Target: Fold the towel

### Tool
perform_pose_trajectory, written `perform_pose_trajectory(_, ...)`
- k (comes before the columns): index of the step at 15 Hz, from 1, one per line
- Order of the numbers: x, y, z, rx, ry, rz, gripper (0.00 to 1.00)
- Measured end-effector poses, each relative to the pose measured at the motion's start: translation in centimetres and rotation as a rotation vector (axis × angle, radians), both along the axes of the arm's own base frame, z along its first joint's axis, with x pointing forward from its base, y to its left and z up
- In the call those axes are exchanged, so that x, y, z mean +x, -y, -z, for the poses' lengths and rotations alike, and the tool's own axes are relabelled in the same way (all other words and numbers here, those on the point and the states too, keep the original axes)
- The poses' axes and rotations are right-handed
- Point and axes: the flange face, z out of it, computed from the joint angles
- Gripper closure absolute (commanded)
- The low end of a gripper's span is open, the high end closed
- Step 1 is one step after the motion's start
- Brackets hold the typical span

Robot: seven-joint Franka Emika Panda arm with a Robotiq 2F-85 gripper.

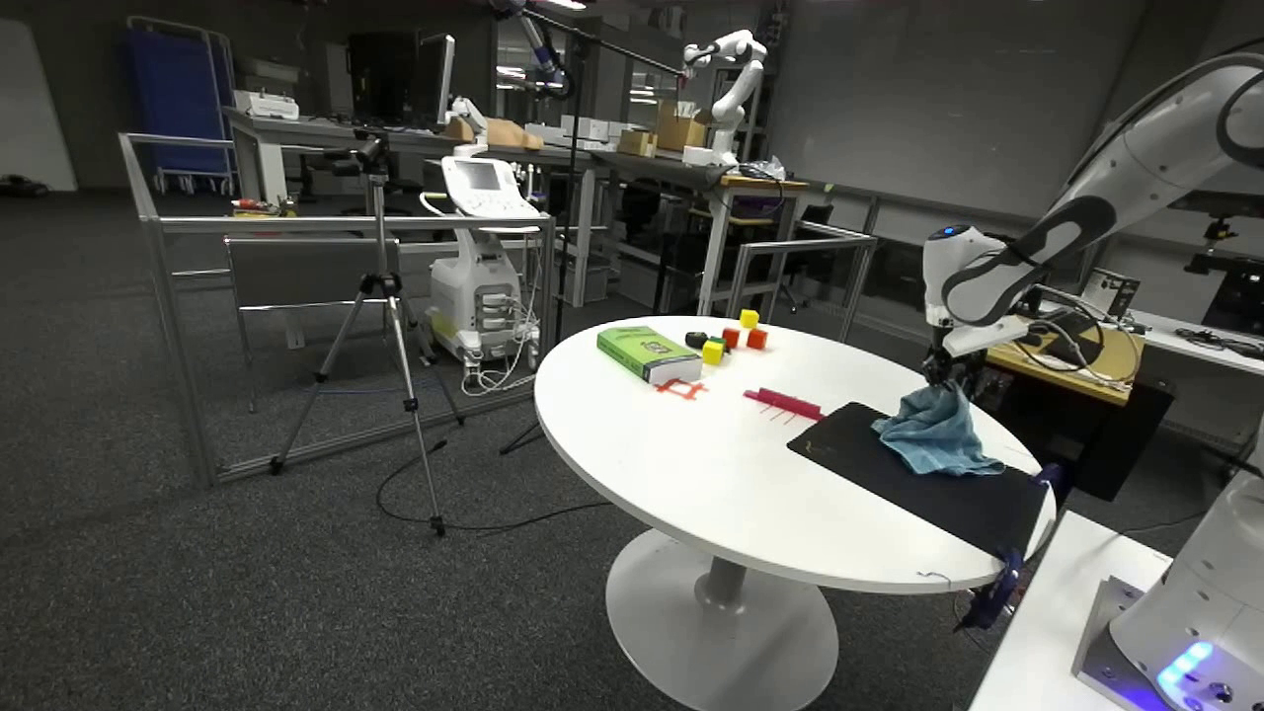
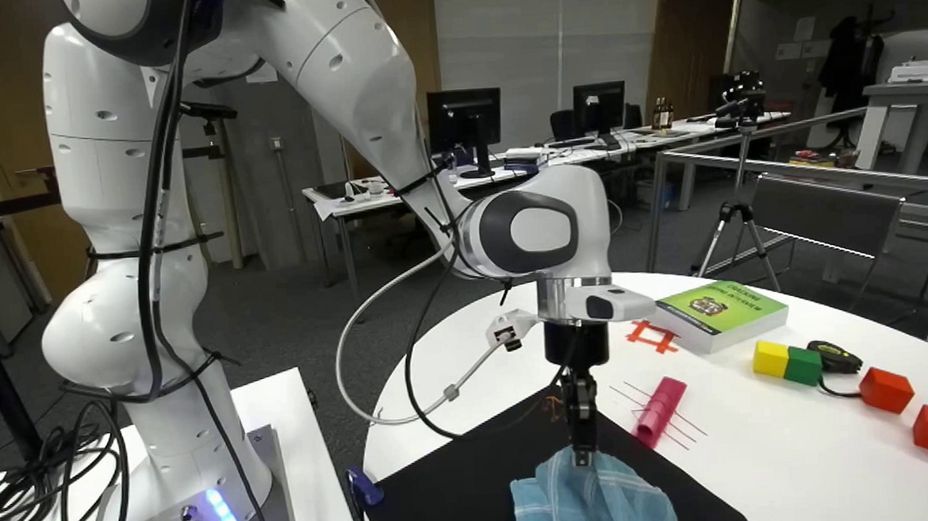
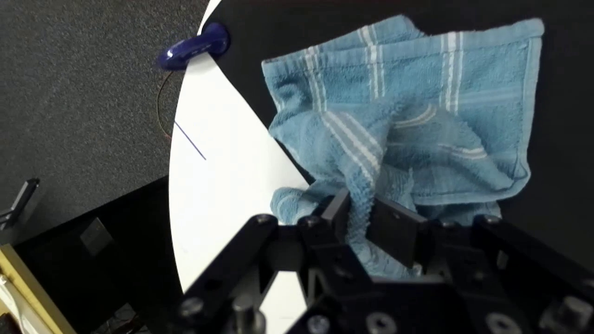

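Gripper point(image 3: 364, 218) points downward at the end of the arm point(image 2: 343, 68), its two finger pads point(image 3: 397, 229) pinching a raised ridge of the blue towel point(image 3: 417, 125). Towel position: on the black mat point(image 1: 849, 449), gathered into a peak below the gripper — the lower part spreads over the mat in loose folds. In the wrist view, the white-striped, hemmed portion beyond the pads lies flatter; the fabric at the pads is crumpled. The mat lies at the edge of the round white table point(image 1: 671, 464), where blue clamps point(image 1: 999, 591) sit at the rim. Just beside the mat is a pink roll point(image 2: 662, 411). Farther out lie a red lattice point(image 2: 652, 335), a green-covered book point(image 2: 721, 314), a yellow cube point(image 2: 770, 358) beside a green cube point(image 2: 802, 365), a small black item point(image 2: 834, 357) and two red cubes point(image 2: 886, 390). In an exterior view, a second yellow cube point(image 1: 749, 318) stands near the far rim.
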Motion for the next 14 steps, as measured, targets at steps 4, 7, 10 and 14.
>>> perform_pose_trajectory(4, -2.5, -3.3, 2.2, 0.097, -0.07, 0.073, 0.97)
perform_pose_trajectory(7, -3.9, -5.3, 2.5, 0.208, -0.147, 0.11, 0.97)
perform_pose_trajectory(10, -4.8, -6.1, 1.9, 0.307, -0.23, 0.112, 0.97)
perform_pose_trajectory(14, -5.1, -5.9, 0.6, 0.398, -0.321, 0.105, 0.97)
